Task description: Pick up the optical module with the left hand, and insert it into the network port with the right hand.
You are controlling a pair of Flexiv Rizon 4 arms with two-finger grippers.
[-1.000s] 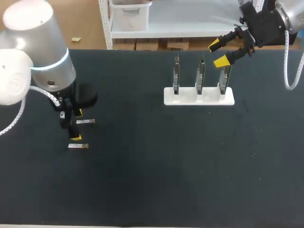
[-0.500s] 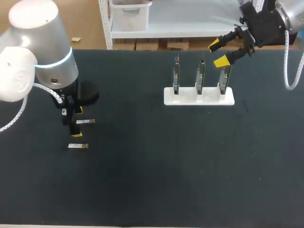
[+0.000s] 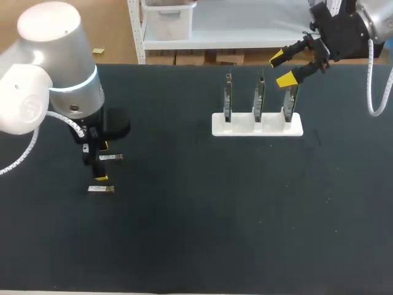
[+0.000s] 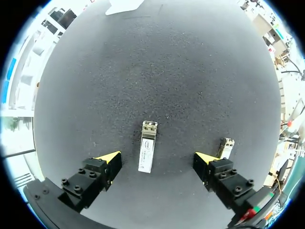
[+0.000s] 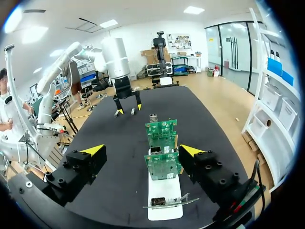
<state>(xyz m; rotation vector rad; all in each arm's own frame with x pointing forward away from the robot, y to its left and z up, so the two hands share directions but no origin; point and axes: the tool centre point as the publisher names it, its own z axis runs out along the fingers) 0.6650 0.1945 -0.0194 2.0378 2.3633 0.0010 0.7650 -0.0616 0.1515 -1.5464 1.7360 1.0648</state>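
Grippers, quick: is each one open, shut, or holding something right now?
Left gripper: open, straddling an optical module without touching it.
Right gripper: open, holding nothing.

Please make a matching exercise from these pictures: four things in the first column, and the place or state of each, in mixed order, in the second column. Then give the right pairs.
1. left yellow-tipped gripper
2. right yellow-tipped gripper
3. three green circuit boards
4. small silver metal optical module

A. upright in the white plastic holder
B. flat on the black table
C. open, raised, near the boards
D. open, low, a module between its fingers

Pairs: 1-D, 2-C, 3-A, 4-B
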